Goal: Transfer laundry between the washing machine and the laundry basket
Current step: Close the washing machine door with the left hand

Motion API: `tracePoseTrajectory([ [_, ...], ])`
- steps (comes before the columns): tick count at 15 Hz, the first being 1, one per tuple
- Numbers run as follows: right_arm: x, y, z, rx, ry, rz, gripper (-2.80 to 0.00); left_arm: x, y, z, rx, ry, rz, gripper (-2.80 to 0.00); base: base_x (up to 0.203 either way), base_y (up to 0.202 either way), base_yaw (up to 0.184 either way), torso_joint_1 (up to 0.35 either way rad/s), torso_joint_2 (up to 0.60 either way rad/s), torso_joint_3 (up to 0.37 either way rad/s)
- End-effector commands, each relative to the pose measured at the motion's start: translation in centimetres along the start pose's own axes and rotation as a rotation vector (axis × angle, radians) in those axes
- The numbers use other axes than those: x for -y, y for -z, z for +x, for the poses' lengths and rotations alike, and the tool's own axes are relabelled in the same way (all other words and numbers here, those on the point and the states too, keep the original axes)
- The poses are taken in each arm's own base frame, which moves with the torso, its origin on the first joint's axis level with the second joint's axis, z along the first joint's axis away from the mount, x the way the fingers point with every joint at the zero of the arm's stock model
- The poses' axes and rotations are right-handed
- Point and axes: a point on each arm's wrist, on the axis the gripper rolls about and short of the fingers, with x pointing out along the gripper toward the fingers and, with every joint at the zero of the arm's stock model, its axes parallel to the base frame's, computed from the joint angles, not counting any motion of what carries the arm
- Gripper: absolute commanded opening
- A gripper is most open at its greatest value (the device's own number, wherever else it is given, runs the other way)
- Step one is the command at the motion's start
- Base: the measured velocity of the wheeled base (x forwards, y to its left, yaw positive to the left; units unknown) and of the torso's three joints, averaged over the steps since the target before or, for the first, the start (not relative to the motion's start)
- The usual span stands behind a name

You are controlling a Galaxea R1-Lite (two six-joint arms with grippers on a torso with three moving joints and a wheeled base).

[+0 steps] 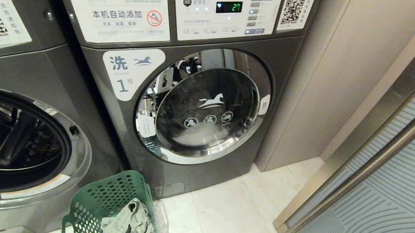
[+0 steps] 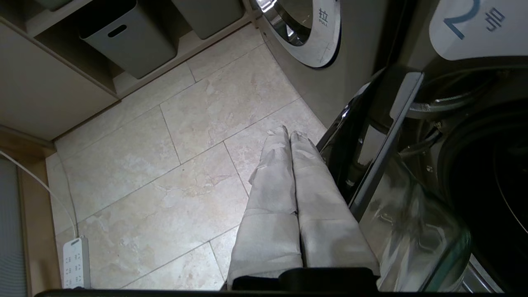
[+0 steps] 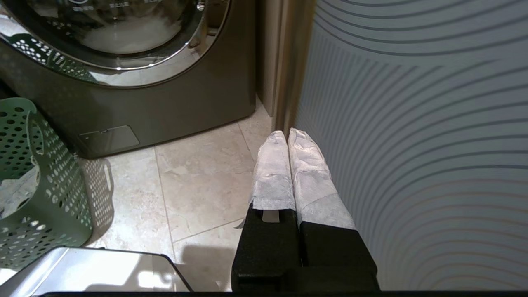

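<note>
Nearest to us in the head view, low beside the open machine, sits the laundry basket (image 1: 102,202), green and perforated, with the laundry (image 1: 129,223) heaped inside it: a crumpled grey-beige bundle with darker patches, its folds riding up near the basket's rim. We take the basket as our landmark. To its left stands the washing machine (image 1: 10,140), its drum mouth dark and uncovered; its glass door (image 2: 396,214) hangs swung out, seen edge-on from the left wrist. To the basket's right is a second machine (image 1: 193,103), door shut. Our left gripper (image 2: 288,134) hovers over bare floor tile just beside that open door, padded fingers pressed together, holding nothing. Our right gripper (image 3: 286,134) is moving on the far side of the basket from the open machine, close to a striped glass panel (image 3: 412,144), fingers likewise closed and empty. We judge the cloth light, limp and easily compressed, not fragile, not slippery; it will sag and trail once lifted, so a loose end may snag on the basket's holes or rim. We judge the best hold to be a deep pinch on the highest bunched fold at mid-bundle, gathering several layers.
</note>
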Motion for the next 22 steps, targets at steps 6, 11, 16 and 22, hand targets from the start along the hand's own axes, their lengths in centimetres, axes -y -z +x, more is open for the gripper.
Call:
tracePoseTrajectory([
  [6, 0.0, 0.0, 0.0, -0.001, 0.0, 0.0, -2.8, -1.7, -0.6, 0.8, 0.054, 0.017, -0.066, -2.8, 0.0, -0.032, 0.001, 0.002, 0.0, 0.0],
  [11, 0.0, 0.0, 0.0, 0.0, 0.0, 0.0, -2.8, -2.2, 0.0, 1.1, 0.014, 0.186, -0.073, -2.8, 0.0, 0.0, 0.0, 0.0, 0.0, 0.0],
  [16, 0.0, 0.0, 0.0, 0.0, 0.0, -0.001, -2.8, -1.1, 2.3, 0.4, -0.037, 0.637, 0.106, -2.8, 0.0, 0.0, 0.0, 0.0, 0.0, 0.0],
  [22, 0.0, 0.0, 0.0, 0.0, 0.0, -0.001, -2.8, 0.4, 7.4, -2.5, -0.122, 0.959, 0.366, -2.8, 0.0, 0.0, 0.0, 0.0, 0.0, 0.0],
])
